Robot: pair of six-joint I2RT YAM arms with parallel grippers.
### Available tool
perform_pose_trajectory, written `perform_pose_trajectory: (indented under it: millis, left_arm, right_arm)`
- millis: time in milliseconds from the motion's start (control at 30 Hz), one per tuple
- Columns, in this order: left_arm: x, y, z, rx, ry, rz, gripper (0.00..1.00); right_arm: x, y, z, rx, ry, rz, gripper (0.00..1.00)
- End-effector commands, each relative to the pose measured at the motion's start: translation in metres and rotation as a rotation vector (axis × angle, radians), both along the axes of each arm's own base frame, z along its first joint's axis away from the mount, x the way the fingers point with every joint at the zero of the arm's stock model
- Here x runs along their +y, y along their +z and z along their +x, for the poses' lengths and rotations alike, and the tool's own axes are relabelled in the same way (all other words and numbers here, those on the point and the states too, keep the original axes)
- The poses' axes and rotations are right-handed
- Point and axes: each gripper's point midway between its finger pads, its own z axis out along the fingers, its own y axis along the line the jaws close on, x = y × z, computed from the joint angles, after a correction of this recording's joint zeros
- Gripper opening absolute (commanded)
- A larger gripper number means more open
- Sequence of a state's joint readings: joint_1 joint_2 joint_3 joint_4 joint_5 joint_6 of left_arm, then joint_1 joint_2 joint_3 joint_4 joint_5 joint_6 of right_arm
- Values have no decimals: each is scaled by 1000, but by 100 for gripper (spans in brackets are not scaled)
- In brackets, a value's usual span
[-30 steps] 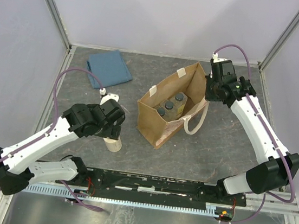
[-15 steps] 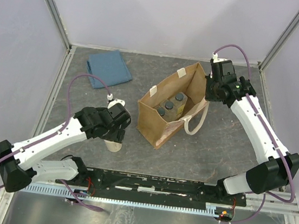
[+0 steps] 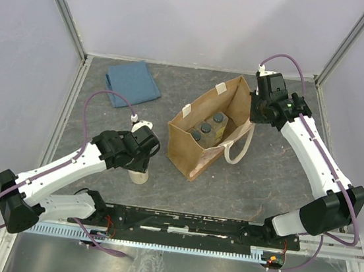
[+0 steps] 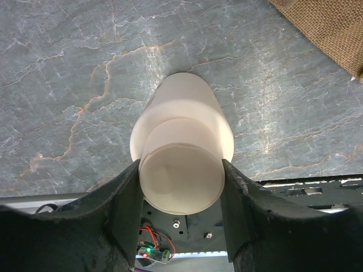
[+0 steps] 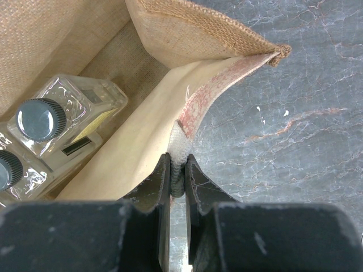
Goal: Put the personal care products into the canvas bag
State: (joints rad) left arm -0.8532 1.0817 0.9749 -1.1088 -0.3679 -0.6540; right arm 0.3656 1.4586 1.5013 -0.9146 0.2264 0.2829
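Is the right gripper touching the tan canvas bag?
Touching. Right wrist view: the right gripper is shut on the rim of the tan canvas bag.

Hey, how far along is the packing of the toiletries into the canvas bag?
Done: three clear bottles sit inside the canvas bag, which the right fingers pinch at its rim. In hand: the left fingers flank the cream bottle, upright on the table; a firm grip isn't clear. Left: lift it into the bag.

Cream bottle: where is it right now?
In the top view the cream bottle stands on the left of the table, near the front edge, left of the bag, between the fingers of the left gripper.
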Motion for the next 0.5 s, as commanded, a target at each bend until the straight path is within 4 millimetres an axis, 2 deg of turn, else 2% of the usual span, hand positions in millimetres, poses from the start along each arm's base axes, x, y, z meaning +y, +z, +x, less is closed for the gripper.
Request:
perform_pose_trajectory:
  millis: [0,200,467]
  left_arm:
    - [-1,-2,5,-21,19,1,62]
    - [2,-2,9,-37,24,26,69]
    - [-3,-1,14,-46,27,18,69]
  right_arm:
    - [-3,6,-1,-15,2,-9,0]
    - [-2,3,-1,-8,4,-9,0]
    - [-2,0,-2,4,7,-10,0]
